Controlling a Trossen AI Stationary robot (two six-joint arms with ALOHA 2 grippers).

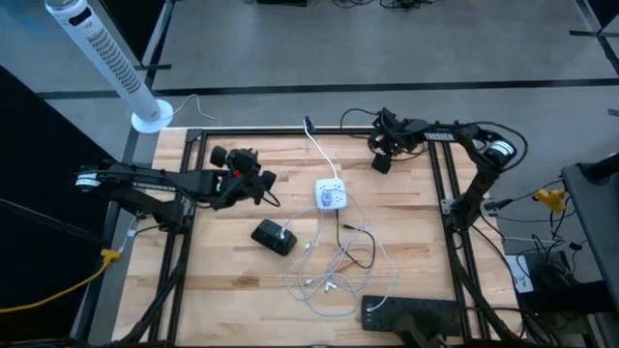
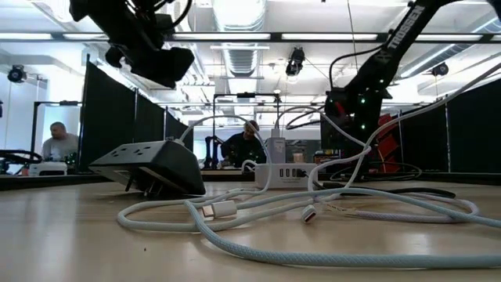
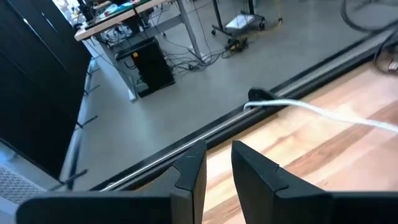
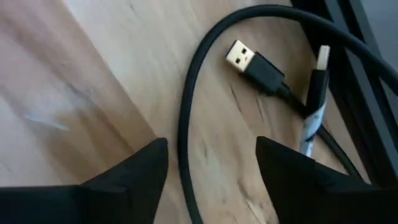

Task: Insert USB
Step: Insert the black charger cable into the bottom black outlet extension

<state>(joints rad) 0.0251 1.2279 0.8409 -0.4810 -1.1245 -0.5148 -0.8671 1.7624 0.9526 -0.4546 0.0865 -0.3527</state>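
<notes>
Right end effector [image 4: 211, 171] hangs spread and empty just above the black USB plug [image 4: 252, 62] lying on the desk [image 4: 93, 68] at its far right corner. Pickup appears in hand; next comes descending, pinching it, then carrying it to the white hub [image 1: 331, 195] mid-desk.

USB hub [image 1: 331, 196] mid-table, its cord [image 1: 319, 150] running to the far edge, power adapter [image 1: 274, 237] nearer and left of it, loose cables [image 1: 338, 266] sprawled in front, power strip [image 1: 411, 311] at the near right edge, tower fan [image 1: 102, 58] off the far left corner
</notes>
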